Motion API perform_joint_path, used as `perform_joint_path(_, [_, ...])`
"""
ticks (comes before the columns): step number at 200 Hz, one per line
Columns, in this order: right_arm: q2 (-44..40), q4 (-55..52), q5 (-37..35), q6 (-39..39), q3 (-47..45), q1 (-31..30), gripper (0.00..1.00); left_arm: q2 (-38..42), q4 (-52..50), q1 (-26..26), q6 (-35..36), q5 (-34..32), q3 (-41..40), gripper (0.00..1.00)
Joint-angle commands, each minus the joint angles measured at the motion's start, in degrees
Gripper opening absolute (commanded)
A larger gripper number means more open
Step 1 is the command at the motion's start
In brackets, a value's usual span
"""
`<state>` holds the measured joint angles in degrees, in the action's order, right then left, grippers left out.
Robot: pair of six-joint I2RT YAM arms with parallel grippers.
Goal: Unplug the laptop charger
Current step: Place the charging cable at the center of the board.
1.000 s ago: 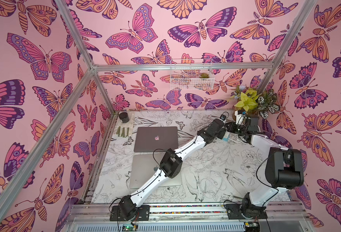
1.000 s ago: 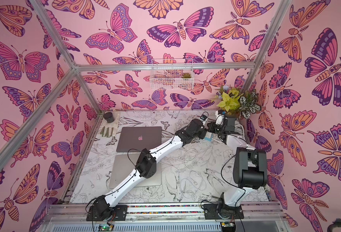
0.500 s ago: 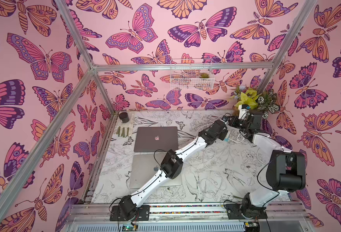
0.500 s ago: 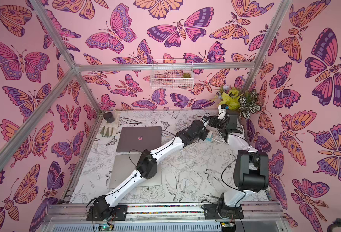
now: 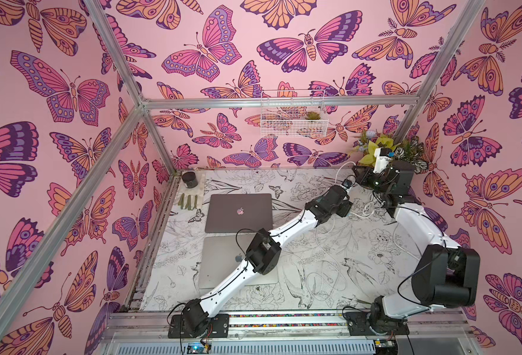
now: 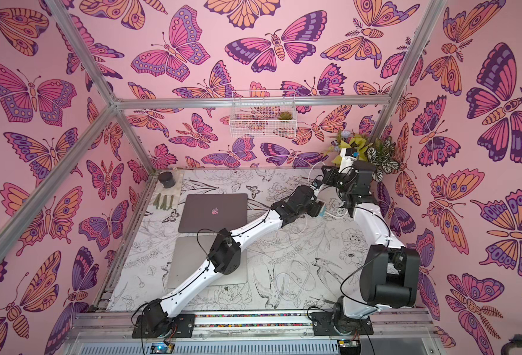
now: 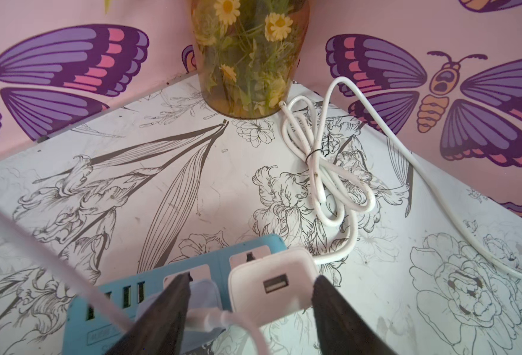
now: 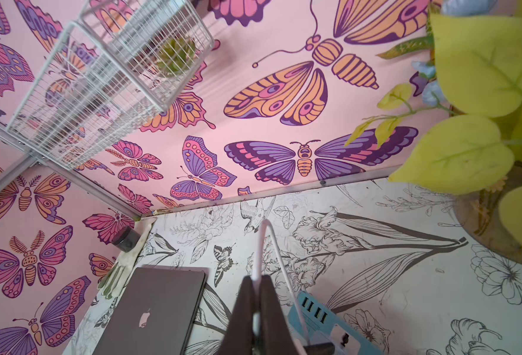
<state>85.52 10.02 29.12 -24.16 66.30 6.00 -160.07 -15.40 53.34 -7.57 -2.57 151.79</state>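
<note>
Close the spread jaws of the left gripper [image 7: 250, 276] squarely on the white charger brick [image 7: 272, 285] atop the blue power strip [image 7: 149, 273], then pull straight out — no twisting — with the right gripper [image 8: 255, 279] clenched on the white cable [image 8: 266, 233].

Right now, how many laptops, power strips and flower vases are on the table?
Laptops: 2, a dark grey laptop and a silver laptop
Power strip: 1
Flower vase: 1
Total: 4

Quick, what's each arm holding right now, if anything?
Left end effector: open, straddling the white adapter.
Right end effector: closed on the white cable.
</note>
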Motion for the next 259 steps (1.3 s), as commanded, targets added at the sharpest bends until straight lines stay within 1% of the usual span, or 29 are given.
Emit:
perform_joint_path(1, [-3.81,-2.89,1.33,0.23,1.28,-0.20,0.00,2.54,-9.12,0.62,3.40,0.05,-9.10,0.75])
perform_joint_path(19, [-6.21,-4.82,1.66,0.75,0.95,-0.17,0.00,8.24,-6.61,0.62,4.16,0.45,-15.05,0.79])
perform_joint_path(38, [-8.36,-8.17,-0.21,2.70,1.19,-0.13,0.00,13.94,-2.54,0.66,4.74,1.89,-21.34,0.83])
perform_joint_path(55, [-9.42,-10.46,-2.26,4.37,1.20,-0.20,0.00,17.94,-0.89,0.71,5.87,3.06,-23.98,0.87])
perform_joint_path(61, [-9.49,-10.99,-2.82,4.87,1.27,-0.13,0.00,18.88,-0.65,0.71,6.25,3.30,-24.24,0.90])
perform_joint_path(71, [-9.20,-11.87,-3.07,5.24,1.52,-0.12,0.00,19.88,-0.50,0.62,7.37,4.38,-24.15,1.00])
perform_joint_path(89, [-7.79,-12.81,-3.58,5.88,1.99,-0.11,0.00,20.59,-0.29,0.45,8.89,5.12,-22.44,1.00])
perform_joint_path(126, [-5.35,-12.73,-3.75,5.05,2.80,-0.11,0.00,21.10,-0.12,-0.47,9.37,5.40,-18.68,1.00])
perform_joint_path(139, [-4.62,-13.26,-4.15,4.63,4.02,0.02,0.00,21.43,-0.22,-1.08,8.97,6.35,-17.14,0.98])
perform_joint_path(157, [-3.81,-13.96,-2.58,4.15,6.29,0.06,0.00,24.33,-0.12,-1.90,7.92,8.24,-17.75,0.97])
perform_joint_path(167, [-3.98,-13.52,-1.00,3.47,6.45,0.09,0.00,26.98,0.04,-2.18,7.72,8.96,-19.70,0.97])
perform_joint_path(175, [-4.65,-12.12,0.20,2.96,5.77,0.06,0.00,29.96,1.45,-2.32,7.60,8.81,-23.04,0.98])
perform_joint_path(187, [-5.90,-10.55,1.15,2.21,4.90,0.06,0.00,35.39,5.51,-2.53,7.95,9.96,-30.22,0.99])
perform_joint_path(198, [-6.40,-10.20,2.92,2.21,5.39,0.06,0.00,40.74,10.16,-3.00,7.53,11.77,-38.62,1.00])
perform_joint_path(208, [-6.86,-9.71,5.63,1.88,6.00,0.05,0.00,46.15,15.02,-3.85,5.42,13.81,-46.17,1.00])
perform_joint_path(221, [-8.25,-5.89,10.05,0.34,5.36,-0.03,0.00,53.38,24.48,-5.33,2.16,17.38,-58.02,1.00])
perform_joint_path(229, [-9.35,-4.48,10.70,-0.48,5.06,-0.19,0.00,57.71,29.73,-6.16,-0.10,17.59,-64.39,0.97])
perform_joint_path(239, [-10.51,-4.97,11.37,-0.40,5.45,-0.48,0.00,62.56,33.48,-7.73,-2.45,18.64,-70.52,0.95])
perform_joint_path(249, [-11.96,-5.41,12.70,-0.41,5.92,-0.84,0.00,66.76,35.59,-9.20,-3.81,18.15,-75.89,0.94])
perform_joint_path(259, [-14.23,-3.89,15.32,-1.03,5.46,-1.47,0.00,70.22,35.20,-10.56,-3.97,15.67,-79.58,0.94])
